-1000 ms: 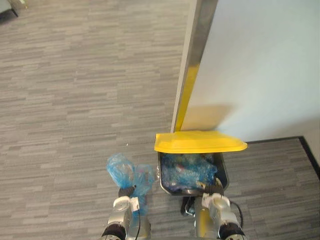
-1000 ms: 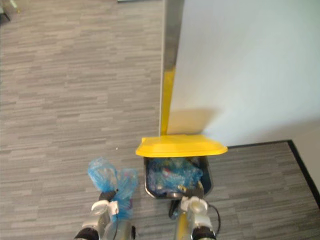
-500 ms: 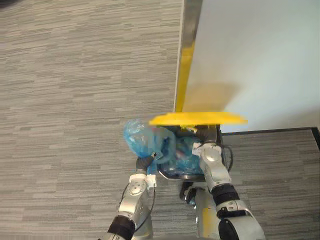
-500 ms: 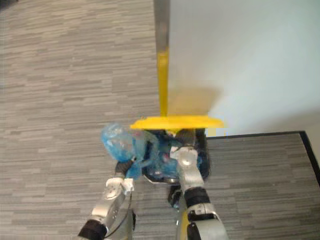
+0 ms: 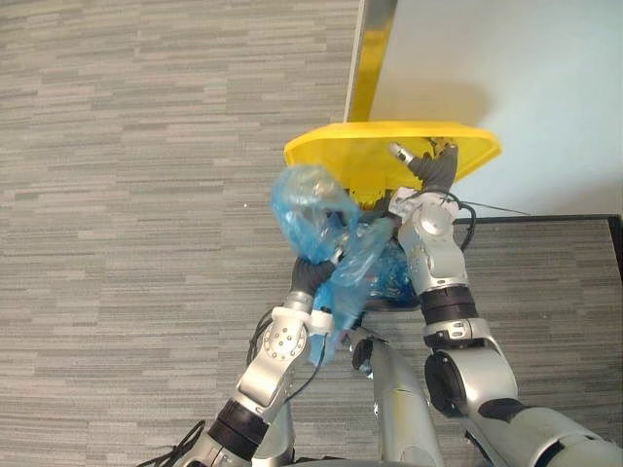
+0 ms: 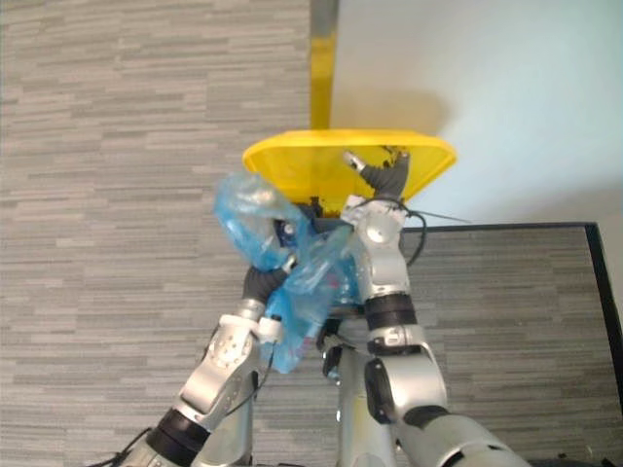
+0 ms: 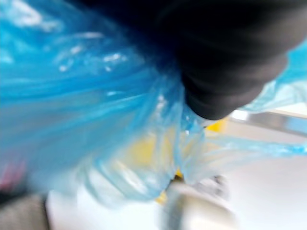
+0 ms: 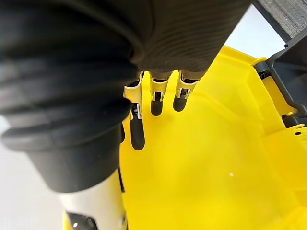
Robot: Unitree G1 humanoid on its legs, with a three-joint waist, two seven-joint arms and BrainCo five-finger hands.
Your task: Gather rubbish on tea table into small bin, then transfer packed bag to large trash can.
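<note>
No lettering, label or number is legible on the yellow lid (image 5: pixel 336 156) or blue bag (image 5: pixel 304 206).
</note>
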